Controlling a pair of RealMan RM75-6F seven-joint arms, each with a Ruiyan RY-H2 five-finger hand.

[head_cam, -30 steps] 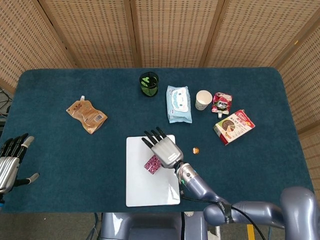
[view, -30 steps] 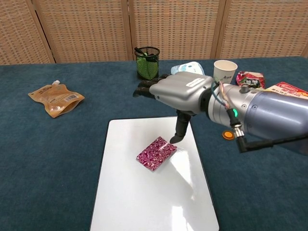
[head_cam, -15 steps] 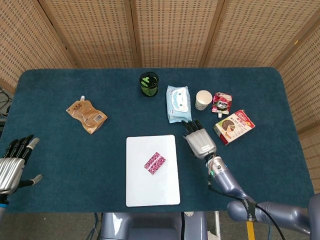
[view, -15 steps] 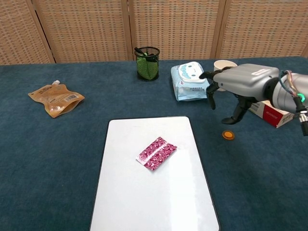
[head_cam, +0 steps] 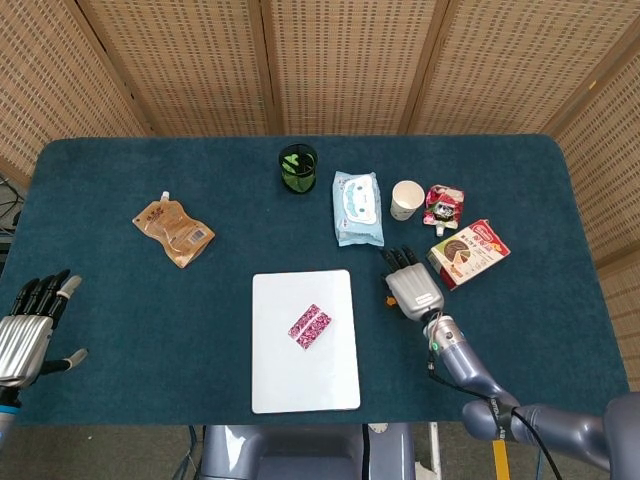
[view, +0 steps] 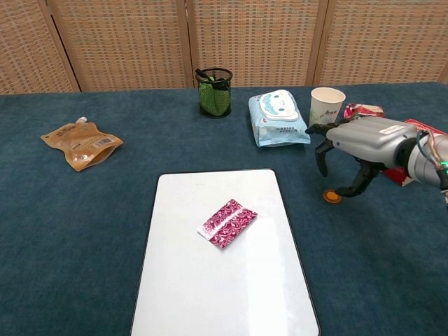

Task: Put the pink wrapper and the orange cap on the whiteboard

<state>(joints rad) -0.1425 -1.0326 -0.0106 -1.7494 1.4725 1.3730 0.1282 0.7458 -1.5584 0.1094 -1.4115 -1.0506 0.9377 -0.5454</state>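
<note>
The pink wrapper (head_cam: 309, 326) (view: 227, 222) lies flat near the middle of the whiteboard (head_cam: 290, 380) (view: 210, 294). The small orange cap (view: 332, 197) sits on the blue cloth to the right of the board; in the head view the orange cap (head_cam: 390, 299) peeks out at the hand's left edge. My right hand (head_cam: 412, 288) (view: 357, 143) hovers over the cap with its fingers apart and pointing down, holding nothing; its thumb tip is right beside the cap. My left hand (head_cam: 25, 335) rests open at the table's left edge, far from both objects.
Along the back stand a black mesh cup (head_cam: 297, 167) (view: 214, 91), a blue wipes pack (head_cam: 357, 207) (view: 278, 117), a paper cup (head_cam: 405, 199) (view: 327, 105), a red pouch (head_cam: 443, 205) and a red box (head_cam: 468, 252). A brown pouch (head_cam: 174, 232) (view: 81, 143) lies at the left.
My right hand let go of the pink wrapper on the whiteboard, moved right off the board and came down over the orange cap. The left hand barely moved.
</note>
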